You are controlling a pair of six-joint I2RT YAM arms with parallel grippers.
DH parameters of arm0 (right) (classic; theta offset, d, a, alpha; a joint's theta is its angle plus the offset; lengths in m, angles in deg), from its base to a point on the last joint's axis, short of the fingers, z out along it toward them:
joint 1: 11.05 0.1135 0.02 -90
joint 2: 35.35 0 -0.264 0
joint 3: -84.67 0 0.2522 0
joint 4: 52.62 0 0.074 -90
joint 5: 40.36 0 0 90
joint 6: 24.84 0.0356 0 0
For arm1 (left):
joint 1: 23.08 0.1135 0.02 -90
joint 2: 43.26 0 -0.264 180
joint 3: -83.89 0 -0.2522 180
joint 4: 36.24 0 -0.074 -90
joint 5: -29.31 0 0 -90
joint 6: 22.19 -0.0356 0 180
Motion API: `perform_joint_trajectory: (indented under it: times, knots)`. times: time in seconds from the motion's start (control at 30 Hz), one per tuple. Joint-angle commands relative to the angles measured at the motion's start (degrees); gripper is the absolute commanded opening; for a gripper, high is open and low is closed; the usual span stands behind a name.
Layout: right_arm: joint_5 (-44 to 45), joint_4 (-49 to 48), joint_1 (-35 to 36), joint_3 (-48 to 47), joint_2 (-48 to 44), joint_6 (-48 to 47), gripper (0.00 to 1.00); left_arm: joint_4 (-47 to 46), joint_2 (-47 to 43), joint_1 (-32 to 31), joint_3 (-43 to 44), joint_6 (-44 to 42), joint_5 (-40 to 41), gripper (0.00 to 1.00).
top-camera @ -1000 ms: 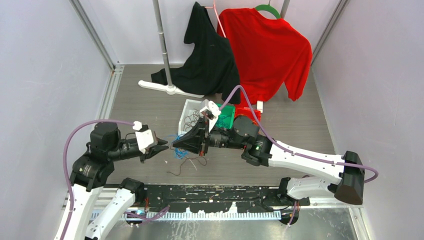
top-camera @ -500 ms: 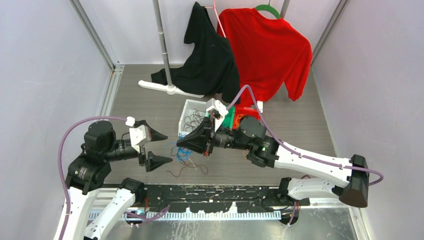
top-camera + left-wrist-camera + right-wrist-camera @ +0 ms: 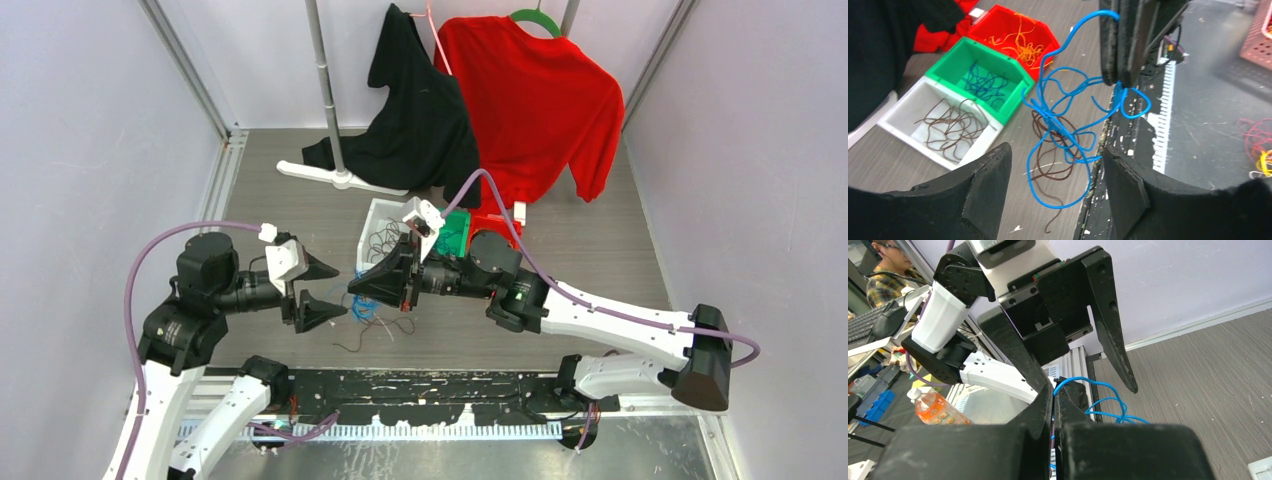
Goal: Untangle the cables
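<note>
A loose bunch of blue cables hangs in the air, pinched near its top by my right gripper, which is shut on it. In the top view that gripper points left over the table, with the blue cables dangling below its tip. My left gripper faces it, open, one finger on each side of the hanging strands. The left wrist view shows its fingers apart from the wires, touching nothing. Dark brown cables lie on the table beneath. In the right wrist view, blue cable emerges beside the shut right gripper.
Three bins sit behind the tangle: a white bin with brown wires, a green bin with blue ones, a red bin with orange ones. A rack pole, black garment and red sweater stand at the back.
My left gripper went from shut beside the right gripper's tip to open and drew back slightly left. The right gripper stayed shut on the blue cables, in about the same place.
</note>
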Motion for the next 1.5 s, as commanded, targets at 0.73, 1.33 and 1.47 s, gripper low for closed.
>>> perform_joint_trajectory:
  times: [0.73,1.33,1.47]
  knots:
    - [4.8,1.4,-0.2,-1.3,-1.6,1.3,0.01,-12.8,-6.8,0.1,-3.4,-18.2,27.2,0.0]
    - [34.0,21.5,-1.5,8.9,-15.3,-10.5,0.01,-30.8,-9.6,0.0,0.2,-13.3,44.6,0.0]
    - [41.6,21.8,-1.5,10.7,-18.4,-10.4,0.01,-34.6,-9.7,0.1,0.8,-14.8,47.8,0.0]
